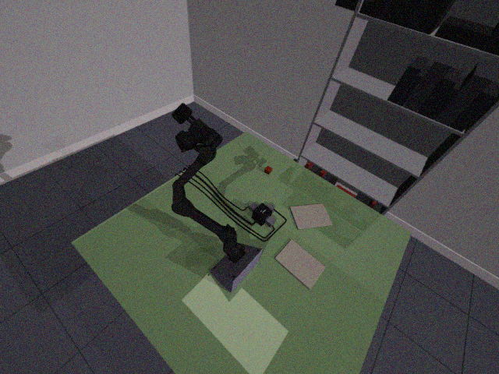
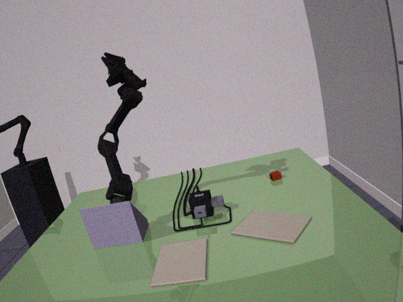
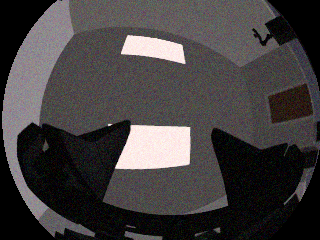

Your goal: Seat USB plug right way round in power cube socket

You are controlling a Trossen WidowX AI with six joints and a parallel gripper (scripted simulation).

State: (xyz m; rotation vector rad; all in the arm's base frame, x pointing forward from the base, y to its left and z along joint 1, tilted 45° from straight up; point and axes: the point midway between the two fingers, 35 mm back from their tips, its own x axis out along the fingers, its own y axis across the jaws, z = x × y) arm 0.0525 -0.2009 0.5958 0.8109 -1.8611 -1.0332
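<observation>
Rising well above the worktop (image 1: 257,322) (image 2: 293,276), the single arm (image 1: 201,217) (image 2: 118,117) carries its tool (image 1: 188,118) (image 2: 103,55) (image 3: 171,127) high and well apart from the power cube (image 1: 262,213) (image 2: 200,204). The tool's two fingers stand wide apart, with nothing visible between them. The wrist view looks at the ceiling and its two bright panels (image 3: 153,48) (image 3: 155,146), so neither cube nor worktop can be made out there.

The task's USB plug should be in the socket on top of the cube, but that dark top is too small and grainy to show the plug, which way round it is, or how deep it sits. The cube's far sides are hidden in the exterior view. The cables run out of sight over the worktop's edge.

Counted up: one power cube; four black cables (image 1: 219,197) (image 2: 175,207) side by side; two flat pinkish tiles (image 1: 311,216) (image 1: 300,263) (image 2: 271,226) (image 2: 180,261), apart from each other; one small red block (image 1: 267,170) (image 2: 275,175) on the worktop; and one square pedestal under the arm's foot. In the exterior view, two pale grey adapters (image 2: 199,211) (image 2: 217,201) sit against the cube's sides.

Cables loop around the cube and lie between it and the arm's foot. A shelf unit (image 1: 326,102) stands beyond the worktop, its dark contents hard to tell. Another dark arm (image 2: 22,133) on a black pedestal shows at the exterior view's left edge, partly cut off.
</observation>
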